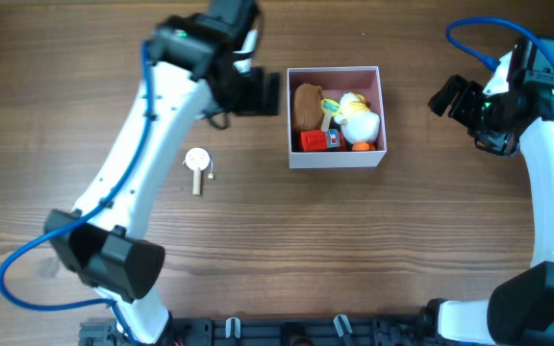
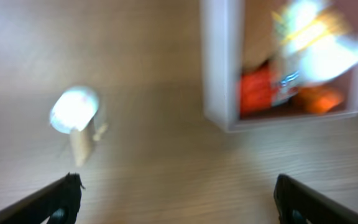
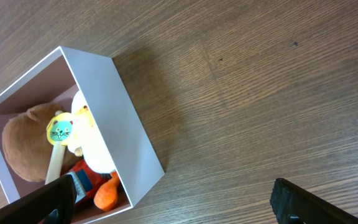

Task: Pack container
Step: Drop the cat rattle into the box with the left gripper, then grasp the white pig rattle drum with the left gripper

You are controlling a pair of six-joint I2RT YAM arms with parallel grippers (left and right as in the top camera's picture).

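Observation:
The container is a square white box with a pale pink inside, at the table's centre back. It holds a brown plush, a white duck plush with orange feet, a red toy and a stick toy with a round face. A small white round-headed stick toy lies on the table left of the box, also blurred in the left wrist view. My left gripper is open and empty, just left of the box. My right gripper is open and empty, right of the box.
The wooden table carries nothing else. A blue cable runs along each arm. The left arm stretches from the front left up to the box's left side.

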